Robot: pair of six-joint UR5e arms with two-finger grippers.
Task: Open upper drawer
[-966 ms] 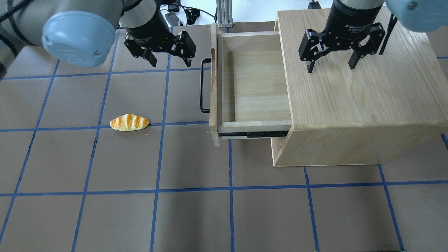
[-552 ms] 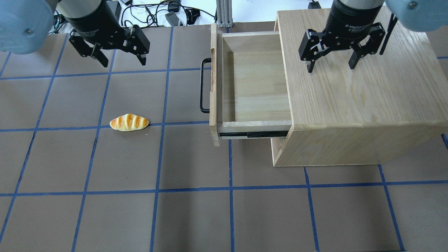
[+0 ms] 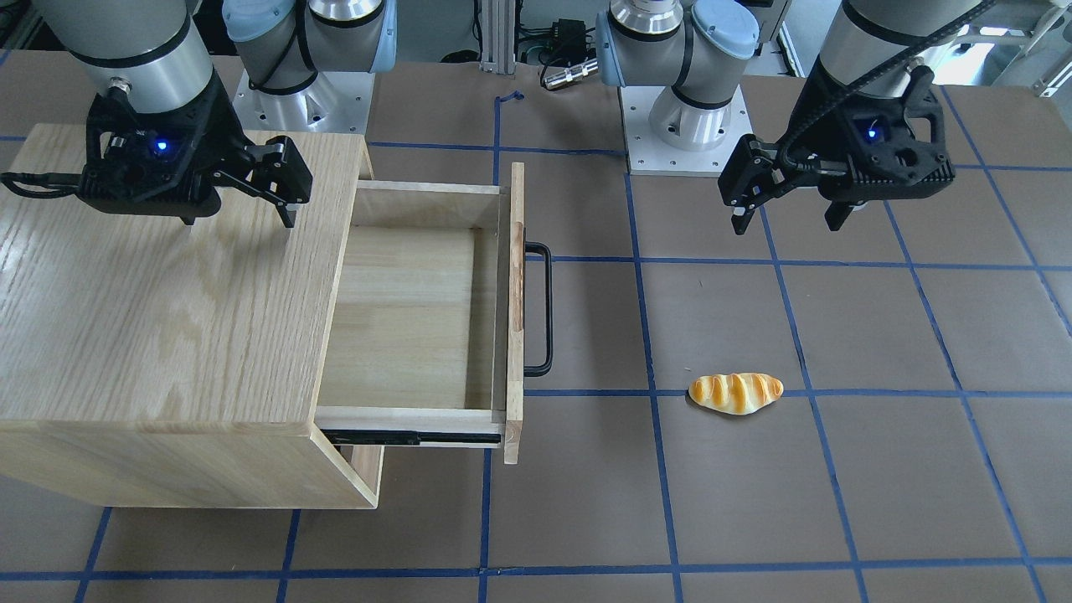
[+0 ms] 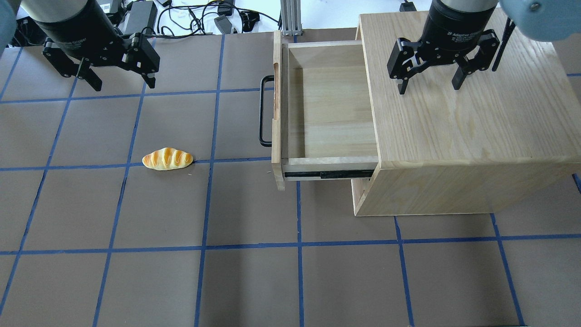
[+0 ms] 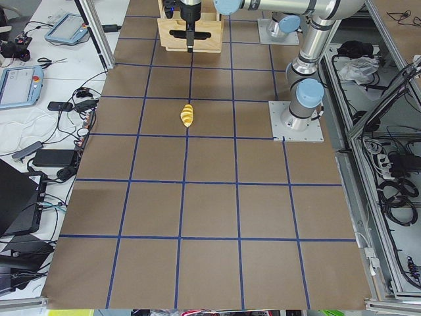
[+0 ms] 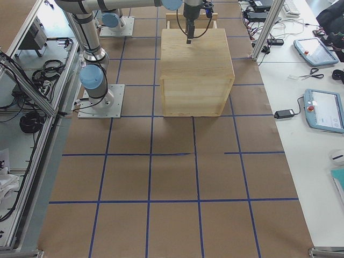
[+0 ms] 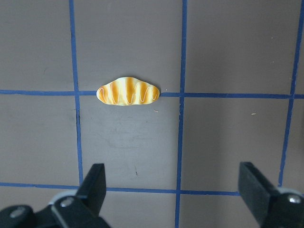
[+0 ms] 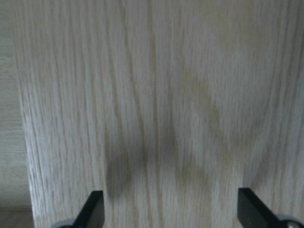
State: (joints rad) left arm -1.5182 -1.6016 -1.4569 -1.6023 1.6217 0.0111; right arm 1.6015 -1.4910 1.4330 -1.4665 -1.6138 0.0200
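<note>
The upper drawer [image 4: 331, 104] stands pulled far out of the oak cabinet [image 4: 476, 113], its pale tray empty. Its black bar handle [image 4: 262, 111] faces the table's left; a black side rail [image 4: 327, 174] shows. In the front-facing view the drawer [image 3: 410, 318] and handle [image 3: 544, 310] show too. My left gripper [image 4: 123, 85] is open and empty, well left of the handle, above the table; it also shows in the front-facing view [image 3: 785, 224] and its wrist view [image 7: 173, 190]. My right gripper [image 4: 429, 88] hangs open and empty over the cabinet top [image 8: 156, 95].
A toy bread roll [image 4: 167, 159] lies on the brown mat left of the drawer, under my left wrist camera [image 7: 127, 91]. Cables and power bricks [image 4: 218, 18] lie past the table's far edge. Blue tape lines grid the mat.
My left gripper has moved left, away from the drawer handle, staying open. The drawer, the right gripper and the bread roll have not moved.
</note>
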